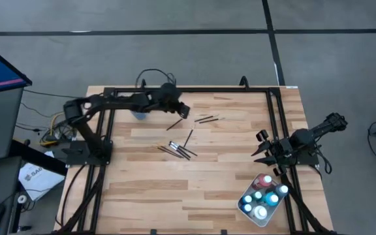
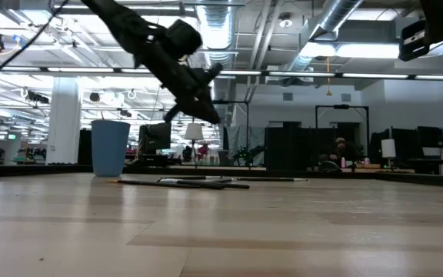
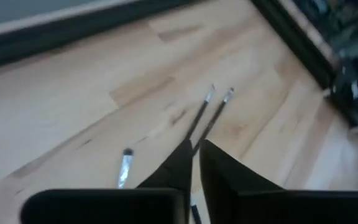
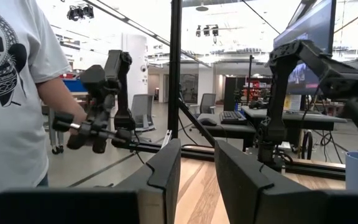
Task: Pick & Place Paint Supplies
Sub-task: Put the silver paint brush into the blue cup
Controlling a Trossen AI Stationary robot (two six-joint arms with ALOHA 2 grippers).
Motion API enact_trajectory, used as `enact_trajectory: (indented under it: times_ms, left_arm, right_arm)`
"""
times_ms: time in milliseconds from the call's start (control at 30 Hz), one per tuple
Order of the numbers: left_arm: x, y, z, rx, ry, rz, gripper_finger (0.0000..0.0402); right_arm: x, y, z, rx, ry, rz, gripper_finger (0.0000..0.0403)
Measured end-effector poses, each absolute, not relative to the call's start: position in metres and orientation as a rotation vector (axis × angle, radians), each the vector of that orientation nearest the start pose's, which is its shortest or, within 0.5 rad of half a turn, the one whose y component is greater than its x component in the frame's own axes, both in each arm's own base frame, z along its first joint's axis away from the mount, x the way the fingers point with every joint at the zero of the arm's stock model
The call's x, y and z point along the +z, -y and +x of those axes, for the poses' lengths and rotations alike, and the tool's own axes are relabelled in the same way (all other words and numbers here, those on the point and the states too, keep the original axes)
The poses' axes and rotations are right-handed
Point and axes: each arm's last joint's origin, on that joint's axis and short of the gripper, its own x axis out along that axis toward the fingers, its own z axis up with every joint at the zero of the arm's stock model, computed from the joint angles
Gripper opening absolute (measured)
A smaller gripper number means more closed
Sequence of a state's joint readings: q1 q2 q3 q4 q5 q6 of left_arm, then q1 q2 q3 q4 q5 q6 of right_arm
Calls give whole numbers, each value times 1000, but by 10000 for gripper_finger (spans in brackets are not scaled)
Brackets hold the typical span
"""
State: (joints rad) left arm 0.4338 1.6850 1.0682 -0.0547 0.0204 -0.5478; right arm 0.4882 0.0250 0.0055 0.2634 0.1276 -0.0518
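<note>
Left hand raised above bench, fingers nearly closed, grip on anything unclear. Paintbrushes scattered below and just beside. Right hand partly open, empty; paint bottles near, in tray.

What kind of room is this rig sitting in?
Probably an open-plan lab or workshop: exposed ceiling ducts, rows of desks with monitors, and a second robot arm beside a person.

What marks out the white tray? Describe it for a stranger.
On the wooden table, look to the lower right corner of the high view, below the right arm. The white tray lies there, the only thing holding capped paint bottles; the brushes lie loose mid-table.
</note>
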Motion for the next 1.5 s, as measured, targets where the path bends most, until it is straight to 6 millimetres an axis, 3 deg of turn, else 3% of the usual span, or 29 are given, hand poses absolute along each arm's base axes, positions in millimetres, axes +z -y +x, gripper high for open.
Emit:
enact_trajectory:
  times_ms: [167, 300, 433, 600, 933, 1500]
  left_arm:
    - [215, -156, 351, 484, -623, -569, 81]
    - [230, -156, 363, 338, -652, -511, 129]
    - [240, -160, 358, 465, -852, -467, 156]
    - [236, -169, 358, 484, -878, -488, 160]
    - [167, -180, 374, 505, -1070, -531, 159]
    - [134, -176, 383, 546, -1186, -465, 152]
  right_arm:
    - [189, -42, 86, 353, 243, 23, 92]
    - [189, -42, 86, 352, 242, 23, 92]
    - [189, -42, 86, 352, 243, 24, 92]
    - [189, -42, 86, 352, 242, 23, 92]
    - [189, -42, 86, 352, 243, 23, 92]
    - [189, -42, 86, 352, 243, 23, 92]
